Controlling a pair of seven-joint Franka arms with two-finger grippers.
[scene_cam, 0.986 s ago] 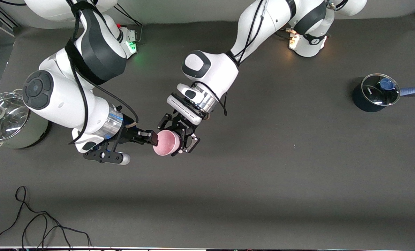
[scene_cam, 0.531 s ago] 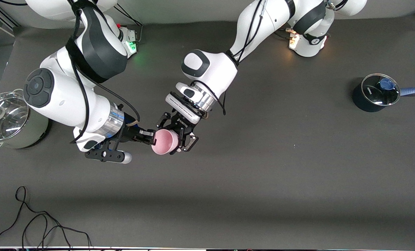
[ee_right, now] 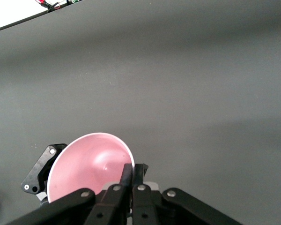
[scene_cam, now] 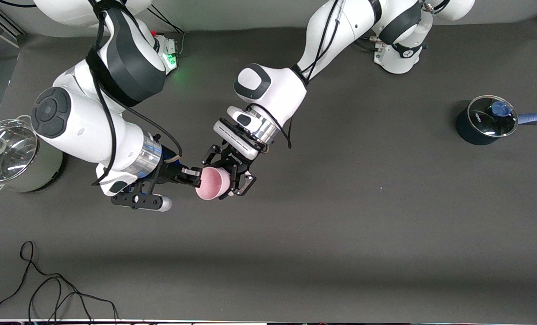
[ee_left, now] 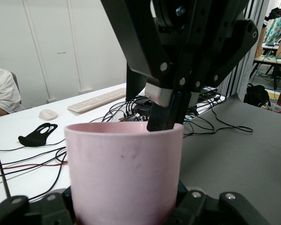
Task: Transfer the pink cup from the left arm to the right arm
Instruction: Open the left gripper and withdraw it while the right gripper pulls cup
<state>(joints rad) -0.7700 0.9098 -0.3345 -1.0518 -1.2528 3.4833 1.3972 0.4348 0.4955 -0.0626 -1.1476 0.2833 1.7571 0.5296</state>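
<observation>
Compared with one second before, my right jaws (scene_cam: 195, 176) had closed on the rim of the pink cup (scene_cam: 210, 183); earlier they stood a little apart around its edge. Both of my arms had also shifted slightly toward each other, and the cup went with the left one.

My left jaws (scene_cam: 232, 178) were clamped on the lower body of the cup, as before. So the cup hung in the air over the middle of the worktop, held from both sides.

The cup was small, pale pink, tapered, with no handle and a smooth plastic look. In the right wrist view its round inside (ee_right: 91, 164) showed, and my two thin black fingers (ee_right: 131, 180) pinched its wall. In the left wrist view its plain side (ee_left: 124, 173) filled the middle.

The worktop was dark grey and matte. My right arm came down from above. My left arm reached in nearly level, with bent wrist.
</observation>
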